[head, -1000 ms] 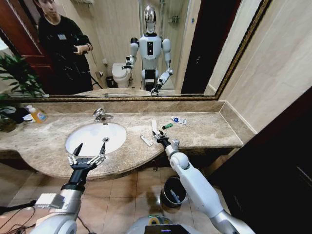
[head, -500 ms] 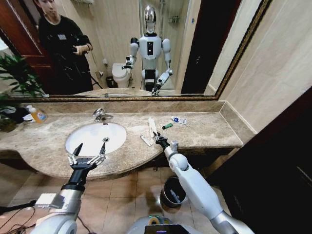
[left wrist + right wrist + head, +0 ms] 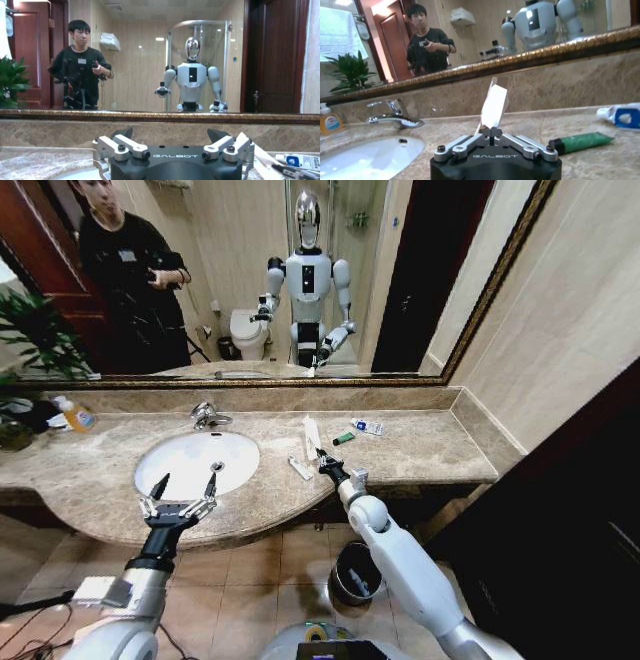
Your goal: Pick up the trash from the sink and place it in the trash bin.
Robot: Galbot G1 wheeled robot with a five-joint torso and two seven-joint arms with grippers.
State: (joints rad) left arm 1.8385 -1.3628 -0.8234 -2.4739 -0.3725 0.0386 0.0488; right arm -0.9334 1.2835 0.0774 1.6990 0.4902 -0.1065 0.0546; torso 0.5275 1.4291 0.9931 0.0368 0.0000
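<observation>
Right gripper (image 3: 322,456) clamps white packet (image 3: 311,434) upright above counter (image 3: 420,450); left gripper (image 3: 185,484) spread, over sink (image 3: 165,470) edge.

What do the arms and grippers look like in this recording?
Both arms have glossy light grey shells with rounded joints. The left gripper has a black wrist and body, silver linkages with dark bolts, and black pointed fingers; a white box with a dark cable sits on its forearm. The right gripper is built alike. Each black body carries white GALBOT lettering.

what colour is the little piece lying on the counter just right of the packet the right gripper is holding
Green: the small piece lies on the marble counter beside the right gripper, clearest in the right wrist view.
</observation>
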